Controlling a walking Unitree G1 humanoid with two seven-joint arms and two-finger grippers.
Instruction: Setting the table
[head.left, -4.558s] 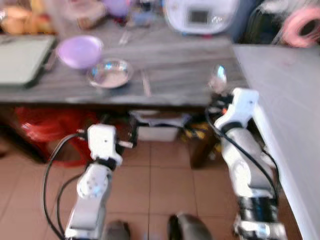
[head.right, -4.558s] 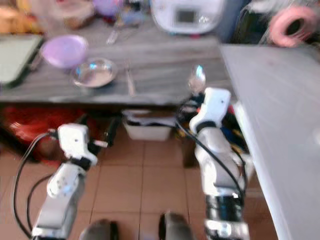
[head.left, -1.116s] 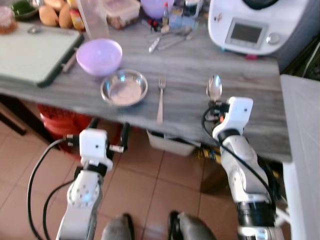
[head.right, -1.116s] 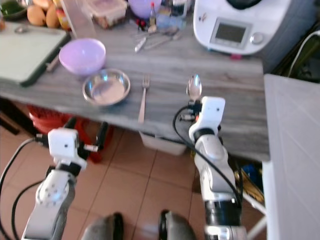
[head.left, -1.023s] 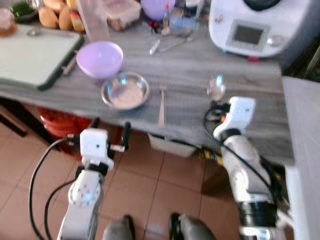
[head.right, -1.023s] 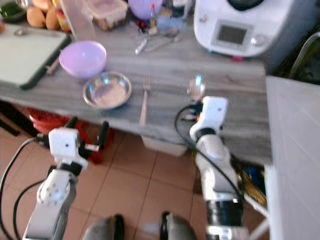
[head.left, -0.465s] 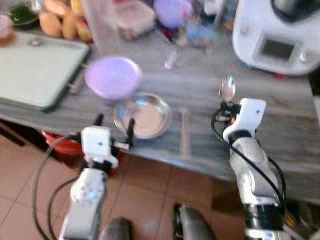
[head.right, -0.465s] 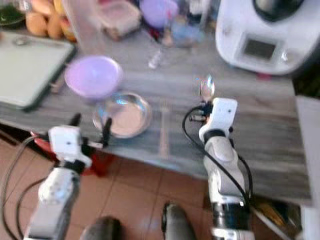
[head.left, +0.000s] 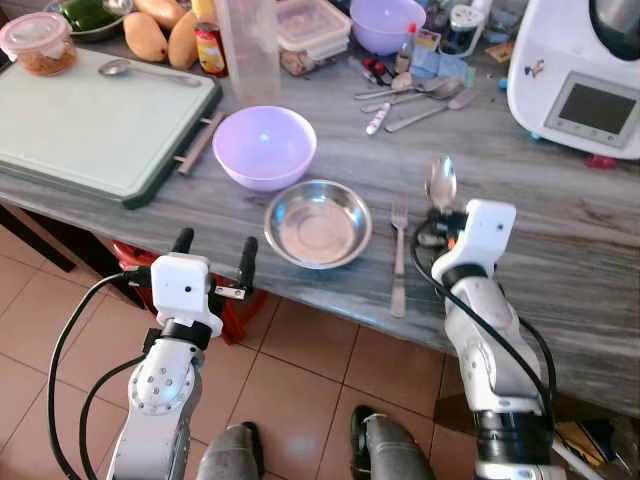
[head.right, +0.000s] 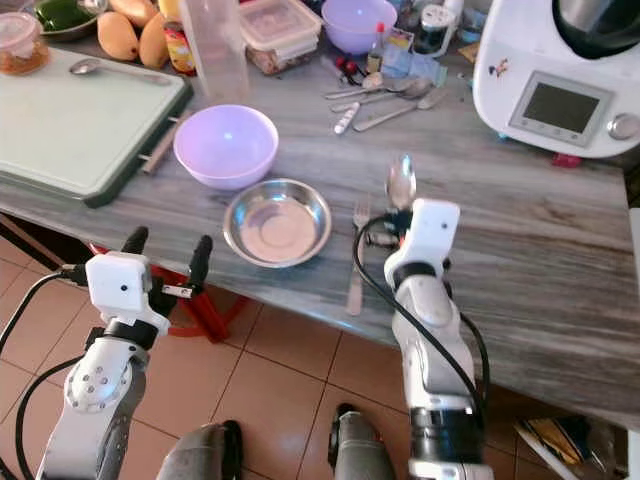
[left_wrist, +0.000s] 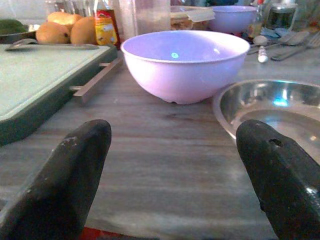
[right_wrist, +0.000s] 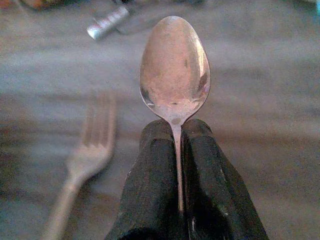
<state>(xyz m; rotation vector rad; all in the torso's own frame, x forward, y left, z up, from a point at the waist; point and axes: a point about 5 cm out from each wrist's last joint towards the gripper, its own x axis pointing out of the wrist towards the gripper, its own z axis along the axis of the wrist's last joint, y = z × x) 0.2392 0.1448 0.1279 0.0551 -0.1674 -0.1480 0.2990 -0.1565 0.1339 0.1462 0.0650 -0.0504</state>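
The right hand (right_wrist: 175, 145) has its two black fingers pressed together on the handle of a spoon (head.left: 441, 182), pinching it so the bowl of the spoon sticks out past the fingertips, above the grey wood-grain tabletop (head.left: 560, 250); a fork (head.left: 398, 255) lies flat on the tabletop just to the left of the held spoon, tines pointing away from the robot; left of the fork sits a steel bowl (head.left: 318, 223), and behind that, near it, a purple bowl (head.left: 265, 147); the left hand (head.left: 213, 250) hovers at the near edge of the tabletop to the left of the steel bowl, its fingers (left_wrist: 65, 185) spread wide and holding nothing; a green cutting board (head.left: 90, 125) lies at the far left with another spoon (head.left: 145, 69) on it; a white kitchen machine (head.left: 590, 75) stands at the far right; loose cutlery (head.left: 415, 95) lies behind the bowls.
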